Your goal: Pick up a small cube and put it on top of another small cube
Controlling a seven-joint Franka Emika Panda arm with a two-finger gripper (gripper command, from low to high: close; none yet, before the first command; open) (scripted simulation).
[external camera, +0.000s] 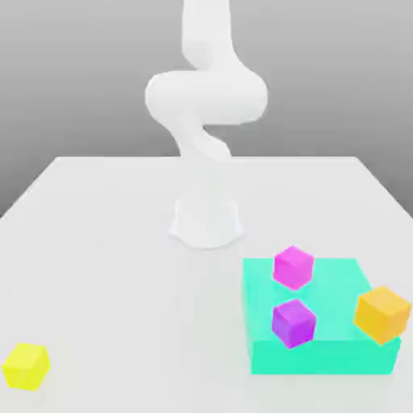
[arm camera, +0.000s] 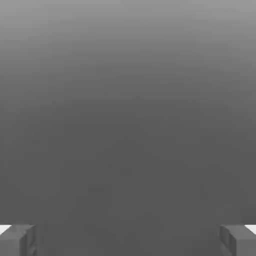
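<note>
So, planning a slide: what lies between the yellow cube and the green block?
Bare table, in the exterior view, between yellow cube and green block.

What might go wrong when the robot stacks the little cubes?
The orange cube is at the green block's edge, so a bump might tip it off. The pink cube and purple cube are close together, so grabbing one could perhaps knock the other.

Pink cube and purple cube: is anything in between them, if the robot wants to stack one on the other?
No, I see nothing standing between the pink cube and the purple cube, just a bit of green block.
</note>
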